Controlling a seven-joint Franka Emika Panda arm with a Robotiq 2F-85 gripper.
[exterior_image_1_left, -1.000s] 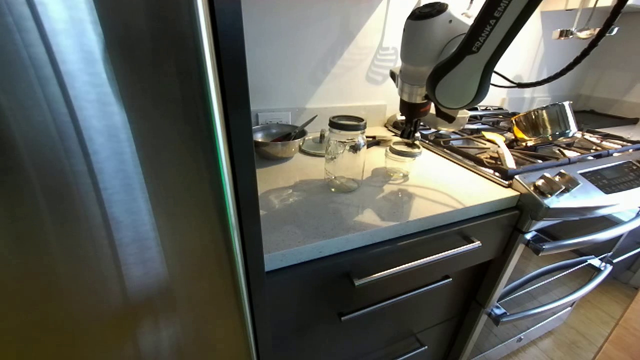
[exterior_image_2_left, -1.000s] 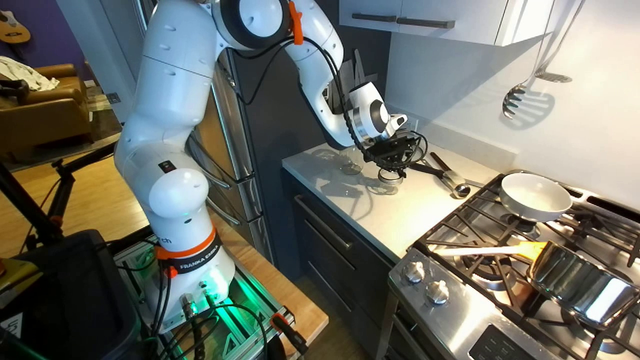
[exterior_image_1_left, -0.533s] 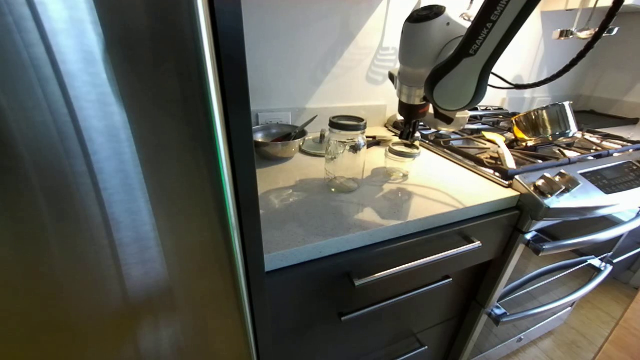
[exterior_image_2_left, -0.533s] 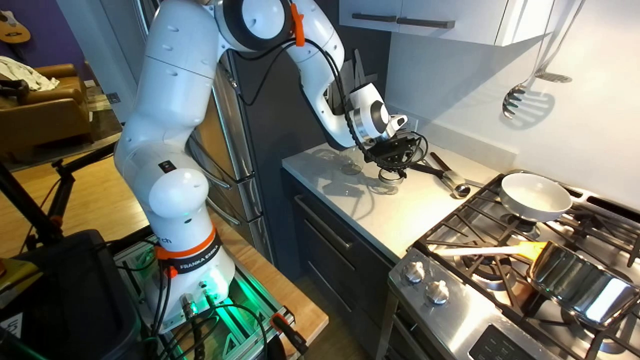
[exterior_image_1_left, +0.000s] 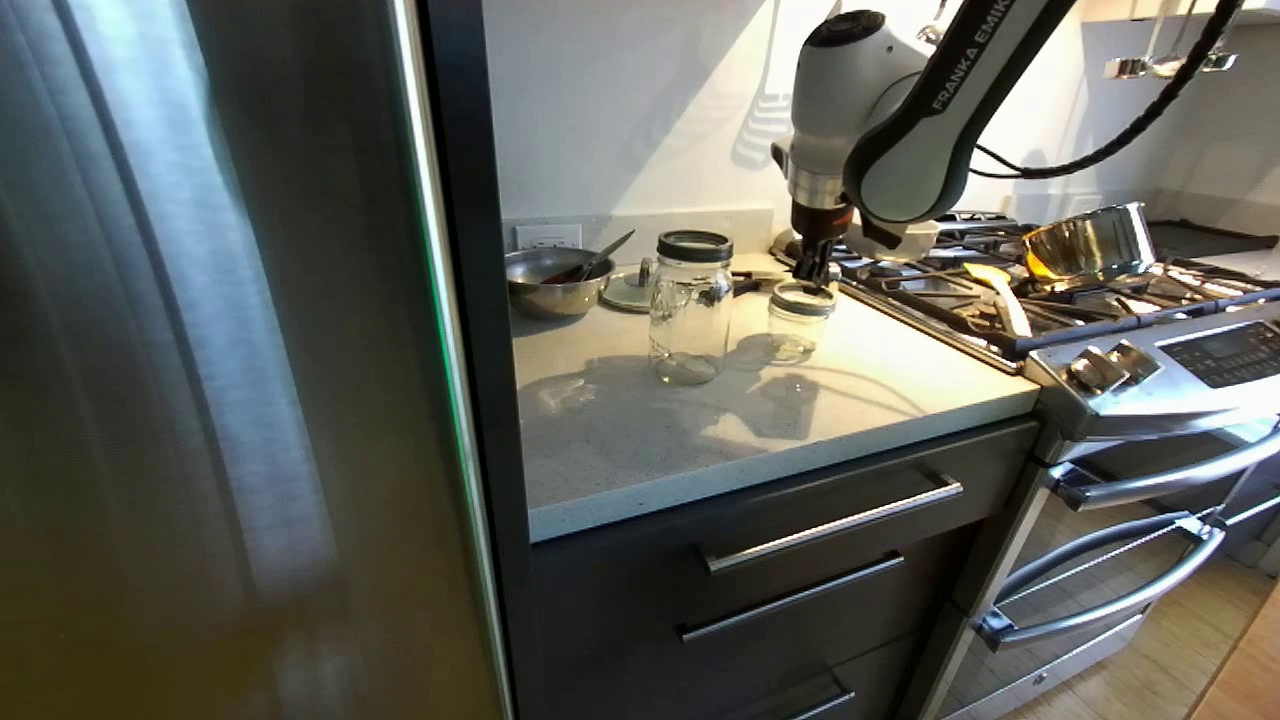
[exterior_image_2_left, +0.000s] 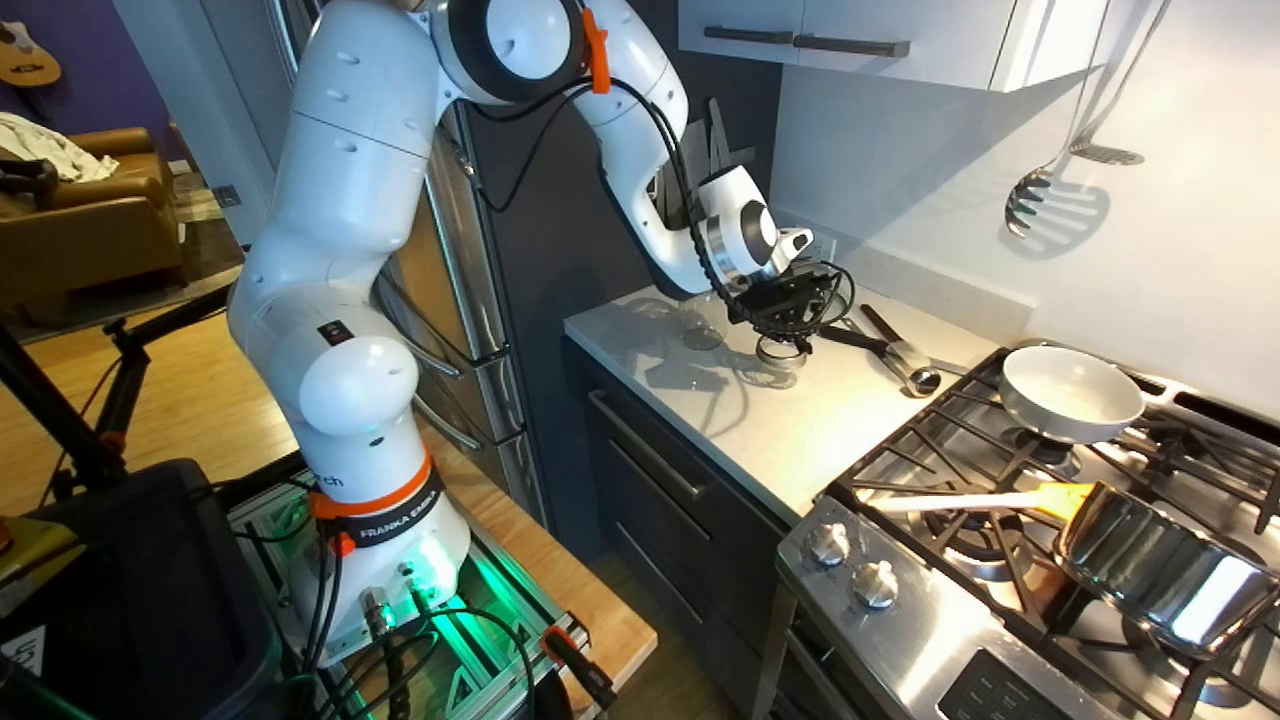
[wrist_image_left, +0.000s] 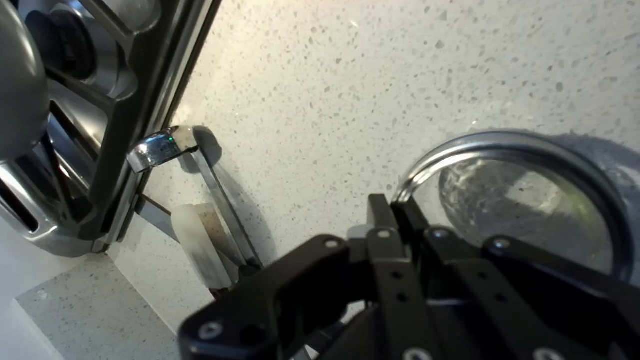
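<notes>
Hand (wrist_image_left: 395, 204) pinching the short clear-glass jar (exterior_image_1_left: 798, 325) by its metal rim (wrist_image_left: 505, 140), you've just nudged it toward the tall clear-glass jar (exterior_image_1_left: 690, 320), so your grip seems sound.

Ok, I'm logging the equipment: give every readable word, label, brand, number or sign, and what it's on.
"FRANKA EMI…", cut off: robot arm
"FRANKA EM…", then unclear: base band
"ch": lower arm column
Too small or blurred: marks on the tall jar, stove panel, bin label
</notes>
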